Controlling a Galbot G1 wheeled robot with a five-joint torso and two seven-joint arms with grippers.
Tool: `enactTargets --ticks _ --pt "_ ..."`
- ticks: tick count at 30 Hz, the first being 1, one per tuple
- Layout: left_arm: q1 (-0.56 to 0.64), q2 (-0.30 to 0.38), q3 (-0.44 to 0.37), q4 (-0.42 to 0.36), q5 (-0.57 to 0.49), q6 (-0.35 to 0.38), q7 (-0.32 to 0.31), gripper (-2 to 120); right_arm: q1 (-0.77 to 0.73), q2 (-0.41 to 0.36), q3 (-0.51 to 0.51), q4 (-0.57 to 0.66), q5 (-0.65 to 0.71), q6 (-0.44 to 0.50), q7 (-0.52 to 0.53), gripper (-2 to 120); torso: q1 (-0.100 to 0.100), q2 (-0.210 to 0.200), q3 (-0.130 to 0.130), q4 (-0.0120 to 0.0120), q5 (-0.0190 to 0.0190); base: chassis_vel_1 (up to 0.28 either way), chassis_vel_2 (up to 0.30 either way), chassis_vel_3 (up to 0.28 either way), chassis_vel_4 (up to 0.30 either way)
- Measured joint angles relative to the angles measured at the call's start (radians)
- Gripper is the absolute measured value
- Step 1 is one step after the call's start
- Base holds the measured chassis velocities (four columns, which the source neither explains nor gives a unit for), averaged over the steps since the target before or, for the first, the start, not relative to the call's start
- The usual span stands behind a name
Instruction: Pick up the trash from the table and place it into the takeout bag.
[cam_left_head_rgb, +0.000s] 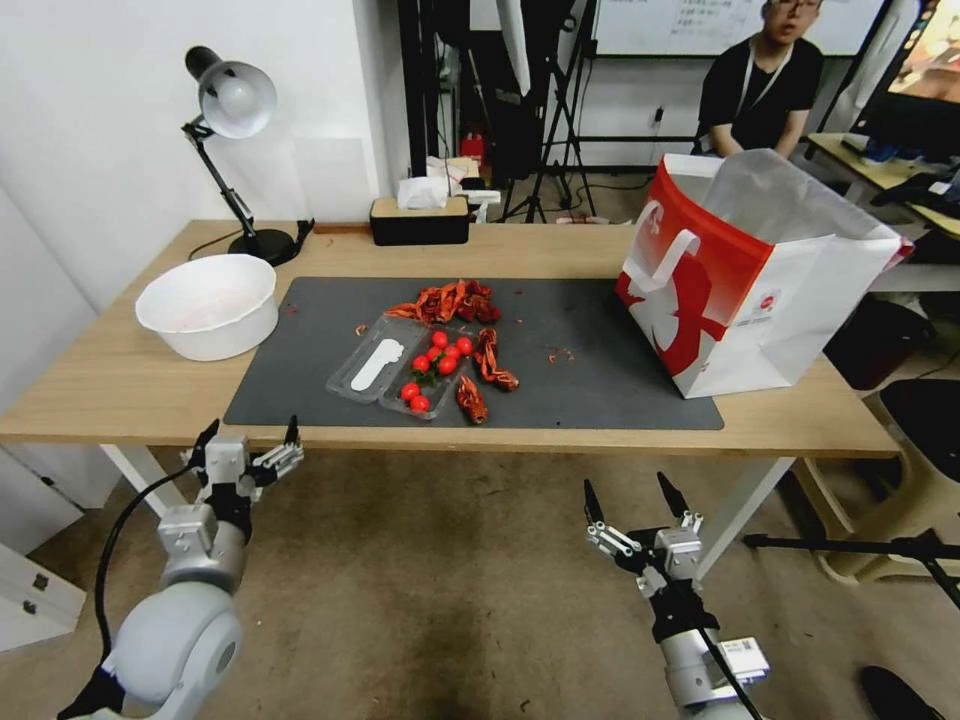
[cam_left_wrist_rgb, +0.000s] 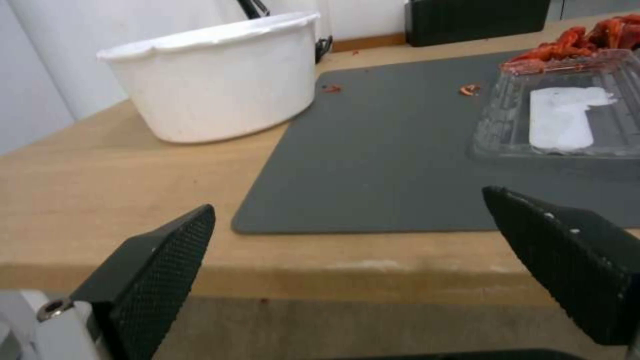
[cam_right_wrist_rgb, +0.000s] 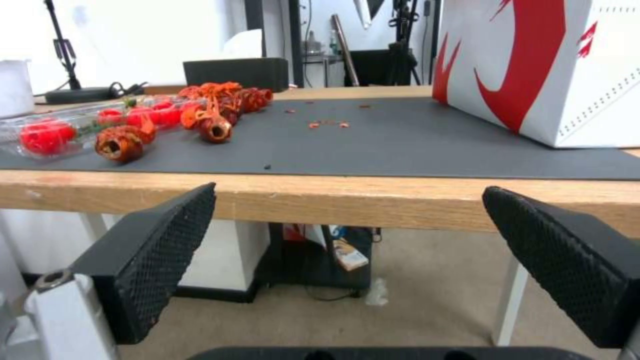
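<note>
Takeout bag (cam_left_head_rgb: 745, 290) interior hidden from view

An office-like lab: whiteboard (cam_left_head_rgb: 735, 25), camera tripods (cam_left_head_rgb: 560, 110), desk lamp (cam_left_head_rgb: 232, 100).

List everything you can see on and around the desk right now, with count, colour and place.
Light-wood desk: one, on white legs.
Dark grey rectangular mat: one, desk centre.
Big white round bowl: one, left of mat.
Clear plastic tray of red cherry tomatoes: one, mat centre, lid open.
Red-orange crayfish shells: several, behind and right of tray.
Red and white paper takeout bag: one, upright, desk's right end, clear liner.
Grey desk lamp: one, back left.
Black tissue box: one, back edge.
Left pincer: open, before desk's front edge.
Right pincer: open, below desk edge.
</note>
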Motion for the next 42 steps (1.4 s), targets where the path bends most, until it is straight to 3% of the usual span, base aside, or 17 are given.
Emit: enactTargets --ticks 12,15,17,20,25,42 --pt "0.056 -0.026 0.026 0.002 0.015 -0.089 0.032 100 0.010 0.013 0.001 0.006 0.009 0.003 0.005 100 0.000 0.000 0.000 0.0000 -0.0001 0.000 0.000 0.000 0.000" --pt "0.060 -0.029 0.031 0.022 0.034 -0.163 0.073 100 0.008 0.022 0.004 0.015 0.010 0.008 0.006 100 0.000 0.000 0.000 0.0000 0.0000 0.000 0.000 0.000 0.000" --pt "0.060 -0.029 0.031 0.023 0.035 -0.167 0.076 100 0.008 0.022 0.004 0.015 0.010 0.009 0.006 100 0.000 0.000 0.000 0.0000 -0.0001 0.000 0.000 0.000 0.000" --pt "0.060 -0.030 0.026 0.041 0.055 -0.234 0.153 100 0.008 0.028 0.006 0.018 0.011 0.015 0.005 100 0.000 0.000 0.000 0.0000 0.0000 0.000 0.000 0.000 0.000" --pt "0.061 -0.029 0.024 0.048 0.062 -0.247 0.182 100 0.008 0.038 0.006 0.019 0.011 0.023 0.004 100 0.000 0.000 0.000 0.0000 0.0000 0.000 0.000 0.000 0.000" --pt "0.062 -0.028 0.025 0.049 0.065 -0.241 0.181 100 0.008 0.040 0.005 0.021 0.010 0.027 0.005 100 0.000 0.000 0.000 0.0000 -0.0001 0.000 0.000 0.000 0.000"
